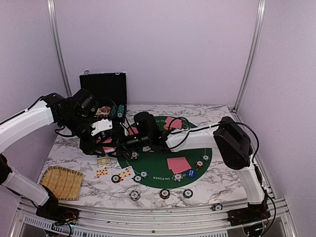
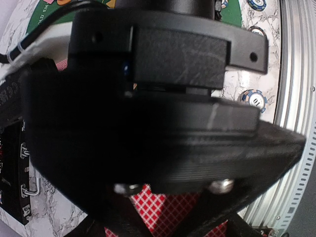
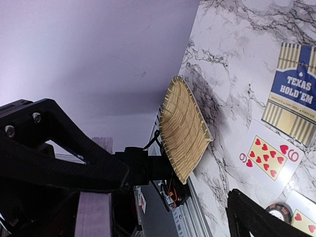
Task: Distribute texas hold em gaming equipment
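Your left fingers (image 2: 118, 222) are partly open. A red-backed card (image 2: 163, 215) shows right at them, but I can't tell if it's pinched. Your right fingers (image 3: 59, 158) are wide apart with nothing between them, and they hover at the left edge of the green felt (image 1: 163, 173). A red-backed card stack (image 1: 178, 164) lies on the felt and the blue button (image 1: 190, 173) on its near rim. Poker chips (image 1: 164, 193) sit on the desk (image 1: 222, 177) just off the felt's near edge. Face-up cards (image 1: 102, 172), then the straw mat (image 1: 61, 181), lie left of the felt.
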`<state>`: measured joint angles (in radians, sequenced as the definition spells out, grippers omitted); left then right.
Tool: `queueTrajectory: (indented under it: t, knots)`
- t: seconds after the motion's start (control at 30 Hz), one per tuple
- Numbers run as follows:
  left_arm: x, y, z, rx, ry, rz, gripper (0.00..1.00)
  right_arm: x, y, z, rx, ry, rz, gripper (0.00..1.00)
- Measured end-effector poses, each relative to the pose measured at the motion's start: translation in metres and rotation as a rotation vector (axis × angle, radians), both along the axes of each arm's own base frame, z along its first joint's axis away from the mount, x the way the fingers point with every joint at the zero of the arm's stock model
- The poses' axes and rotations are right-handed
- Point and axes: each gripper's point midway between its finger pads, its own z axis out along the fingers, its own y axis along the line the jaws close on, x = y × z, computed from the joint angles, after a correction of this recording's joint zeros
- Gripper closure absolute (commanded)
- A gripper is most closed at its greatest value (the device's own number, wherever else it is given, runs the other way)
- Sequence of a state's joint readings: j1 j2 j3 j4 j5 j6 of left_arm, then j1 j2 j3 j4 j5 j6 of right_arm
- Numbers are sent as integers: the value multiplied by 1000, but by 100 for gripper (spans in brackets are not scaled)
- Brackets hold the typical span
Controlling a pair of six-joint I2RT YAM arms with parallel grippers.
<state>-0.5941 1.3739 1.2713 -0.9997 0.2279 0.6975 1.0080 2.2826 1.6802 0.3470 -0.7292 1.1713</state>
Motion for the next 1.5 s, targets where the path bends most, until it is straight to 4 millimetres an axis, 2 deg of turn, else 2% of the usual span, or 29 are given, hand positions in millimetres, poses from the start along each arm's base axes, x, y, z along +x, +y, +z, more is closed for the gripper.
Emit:
queueTrajectory:
  t: [0.1,0.43,0.57,1.0,1.27,1.5]
  knots:
    - [0,0,1,-1,-2,0,100,-1,3,-5,-1,15,6,1]
    - [1,0,2,-2,-4,1,100,-1,4,-2,4,27,9,2]
    - [0,0,1,0,-1,0,100,3,0,-9,-2,34,1,7]
    - [0,0,0,2,3,0,100,9,-20,2,13,24,-26,30]
    - [0,0,0,2,3,0,100,8,-23,6,16,22,-27,34]
    - [0,0,0,3,2,0,100,8,-37,10,10,30,-40,44]
